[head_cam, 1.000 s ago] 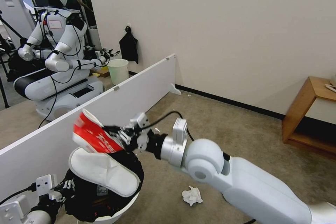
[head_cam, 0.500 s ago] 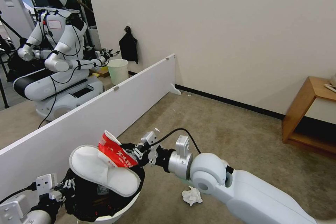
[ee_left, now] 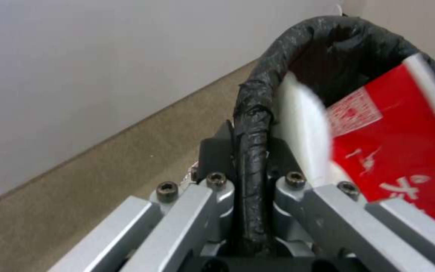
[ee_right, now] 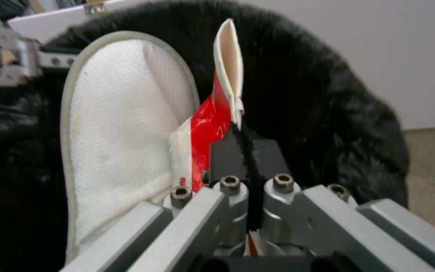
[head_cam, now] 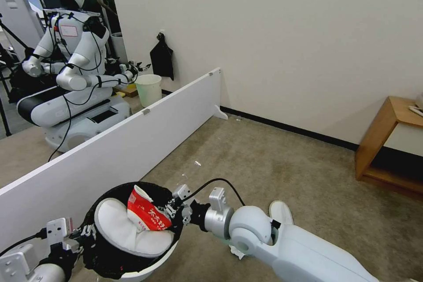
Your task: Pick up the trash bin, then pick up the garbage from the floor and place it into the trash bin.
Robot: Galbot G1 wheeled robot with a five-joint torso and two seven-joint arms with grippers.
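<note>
The trash bin [head_cam: 145, 269], white with a black bag over its rim [ee_left: 298, 41], hangs low at my left. My left gripper [head_cam: 83, 234] is shut on that rim [ee_left: 250, 151]. A white slipper [head_cam: 128, 231] lies across the bin's mouth [ee_right: 111, 132]. My right gripper [head_cam: 169, 212] is shut on the crushed red-white cup [head_cam: 147, 215], which sits inside the bin's mouth against the slipper [ee_right: 217, 109]. On the carpet lie a second white slipper [head_cam: 280, 211] and a white tissue [head_cam: 235, 252], mostly hidden under my right arm.
A long white partition board [head_cam: 132, 141] runs along my left. Beyond it are a pale unlined bin [head_cam: 149, 89] and another white robot [head_cam: 70, 66]. A wooden bench [head_cam: 387, 141] stands at the right wall. Open carpet [head_cam: 273, 163] lies ahead.
My right gripper has come down and drawn back with the cup, from above the bin into its mouth. The slipper has sunk deeper into the bin. A slipper on the floor has come into view.
</note>
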